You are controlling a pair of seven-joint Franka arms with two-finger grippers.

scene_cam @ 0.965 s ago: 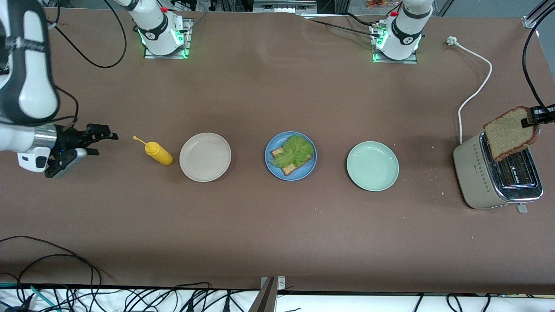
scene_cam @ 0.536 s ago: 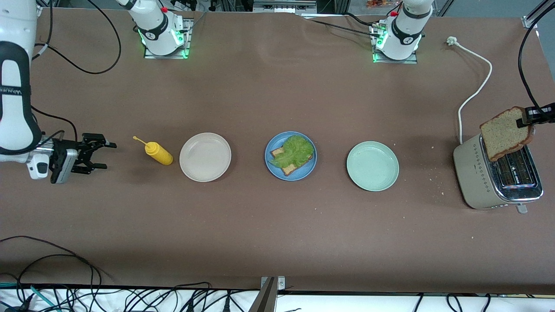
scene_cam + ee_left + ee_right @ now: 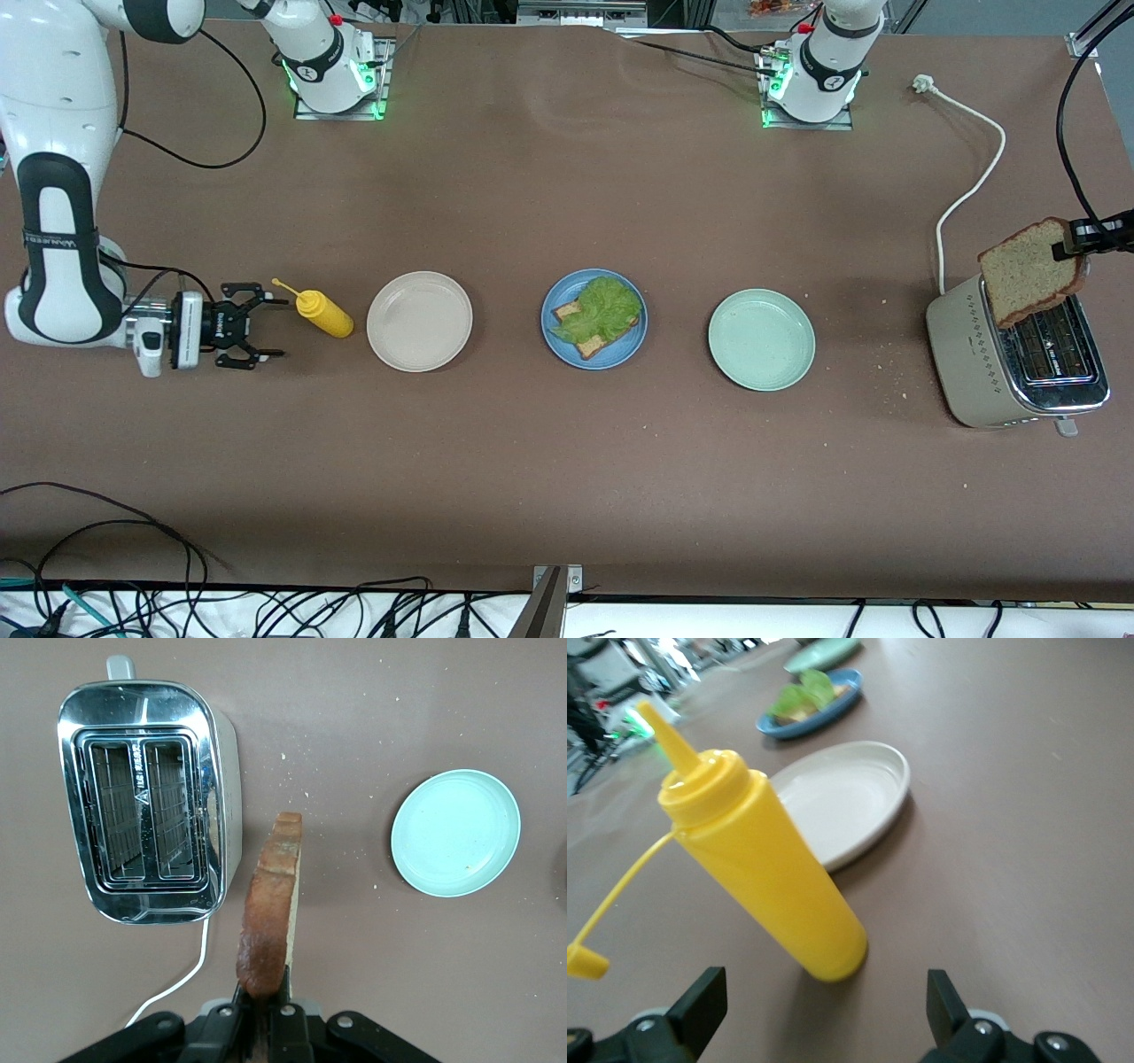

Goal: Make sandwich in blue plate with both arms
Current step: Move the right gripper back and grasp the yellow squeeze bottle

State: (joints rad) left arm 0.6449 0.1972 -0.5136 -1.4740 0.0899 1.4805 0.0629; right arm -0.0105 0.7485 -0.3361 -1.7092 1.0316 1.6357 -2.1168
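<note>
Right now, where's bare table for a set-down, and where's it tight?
Free: the gaps between the beige plate, blue plate and mint plate, plus the wide strip nearer the front camera. Tight: the open right gripper at the mustard bottle, and the toaster under the left gripper's toast slice.

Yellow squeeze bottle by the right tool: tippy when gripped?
Probably. The yellow plastic squeeze bottle stands tall on a narrow base, so a side nudge may topple it. Its soft-looking wall likely dents. The open right tool is just short of it.

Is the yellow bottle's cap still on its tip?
No, the yellow bottle shows a bare pointed nozzle, and its little cap hangs loose on a thin strap beside it, in front of the open right end effector.
</note>
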